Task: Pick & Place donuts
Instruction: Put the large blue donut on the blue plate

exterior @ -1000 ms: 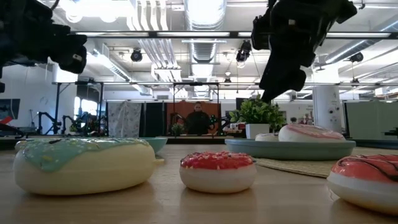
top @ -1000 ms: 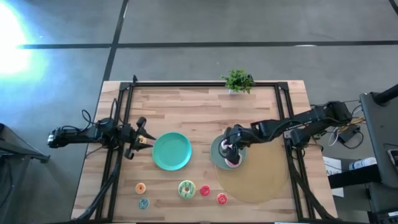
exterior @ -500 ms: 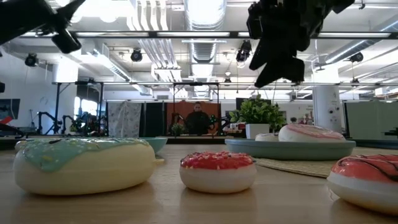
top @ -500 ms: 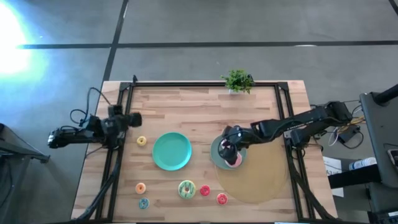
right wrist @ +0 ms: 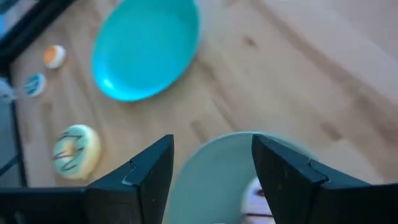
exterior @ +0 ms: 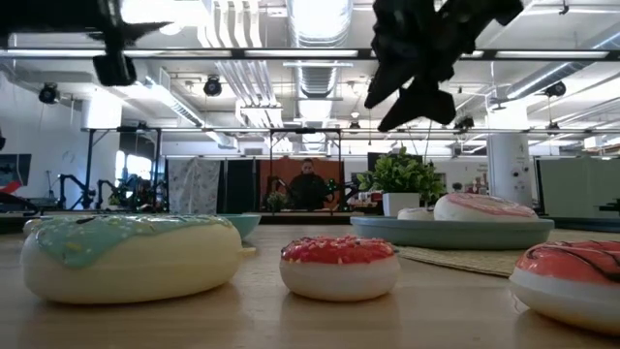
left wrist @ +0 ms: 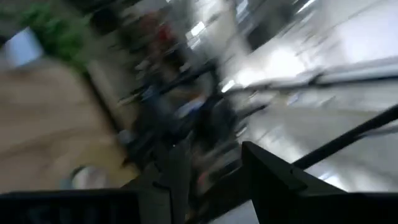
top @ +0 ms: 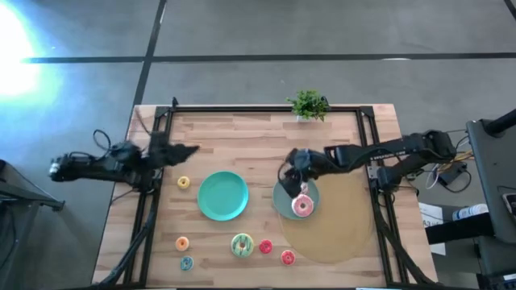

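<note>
Now right fingers point(right wrist: 211, 171) apart, empty, above grey plate point(top: 282, 201) holding pink donut point(top: 303, 207); left fingers point(left wrist: 211, 171) apart.

A pale wood bench point(top: 242, 137) carries two round plates side by side — a teal plate point(top: 222, 196) and a grey-green plate point(top: 282, 199). A tan mat point(top: 343, 229) underlies the second plate. Directly on the wood lie six donuts point(top: 242, 245), five near the front edge — a small potted plant point(top: 309, 105) stands at the back edge.
</note>
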Controlling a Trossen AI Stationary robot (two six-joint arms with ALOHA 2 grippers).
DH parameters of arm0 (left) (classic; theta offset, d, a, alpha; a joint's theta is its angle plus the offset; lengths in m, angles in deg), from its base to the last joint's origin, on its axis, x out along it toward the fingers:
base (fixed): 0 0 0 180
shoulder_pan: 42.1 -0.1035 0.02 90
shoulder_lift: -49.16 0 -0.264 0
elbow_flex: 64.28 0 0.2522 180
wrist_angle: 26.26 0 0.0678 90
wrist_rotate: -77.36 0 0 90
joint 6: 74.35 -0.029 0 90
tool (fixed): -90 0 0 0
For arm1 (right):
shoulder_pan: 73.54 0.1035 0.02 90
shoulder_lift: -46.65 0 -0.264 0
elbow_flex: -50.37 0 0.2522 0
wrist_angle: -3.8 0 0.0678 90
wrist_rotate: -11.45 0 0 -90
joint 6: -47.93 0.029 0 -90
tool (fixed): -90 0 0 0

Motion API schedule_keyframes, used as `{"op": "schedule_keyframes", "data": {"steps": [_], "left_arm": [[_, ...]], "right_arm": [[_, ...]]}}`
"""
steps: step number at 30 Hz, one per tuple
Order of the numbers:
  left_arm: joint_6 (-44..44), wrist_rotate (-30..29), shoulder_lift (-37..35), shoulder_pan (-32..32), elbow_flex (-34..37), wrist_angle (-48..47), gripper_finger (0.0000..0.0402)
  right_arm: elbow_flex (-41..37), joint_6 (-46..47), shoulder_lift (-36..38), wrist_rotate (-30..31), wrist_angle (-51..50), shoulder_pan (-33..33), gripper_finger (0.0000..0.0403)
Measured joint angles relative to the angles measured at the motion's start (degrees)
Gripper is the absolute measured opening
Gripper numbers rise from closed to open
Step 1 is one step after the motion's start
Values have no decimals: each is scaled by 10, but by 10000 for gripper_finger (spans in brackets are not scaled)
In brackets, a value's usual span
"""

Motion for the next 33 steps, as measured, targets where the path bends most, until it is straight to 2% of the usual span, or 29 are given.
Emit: {"op": "schedule_keyframes", "data": {"steps": [3,8,13,19,23,25,31,33], "left_arm": [[-10,39,125,33,-70,-147,120],[-35,41,309,125,-149,-321,120],[34,39,433,212,-205,-373,120],[187,39,523,275,-266,-346,120],[293,40,566,280,-285,-321,120],[355,58,584,279,-286,-297,119],[388,84,646,287,-288,-153,119],[388,84,670,289,-303,-152,120]], "right_arm": [[0,-26,10,-19,-27,-30,208],[0,-77,42,-27,-71,-53,208],[-7,-101,82,-13,-73,-58,208],[-20,-111,110,8,-79,-58,208],[-25,-118,116,17,-77,-58,208],[-26,-129,116,18,-77,-58,208],[-26,-142,116,18,-94,-58,208],[-26,-149,116,18,-104,-58,208]]}}
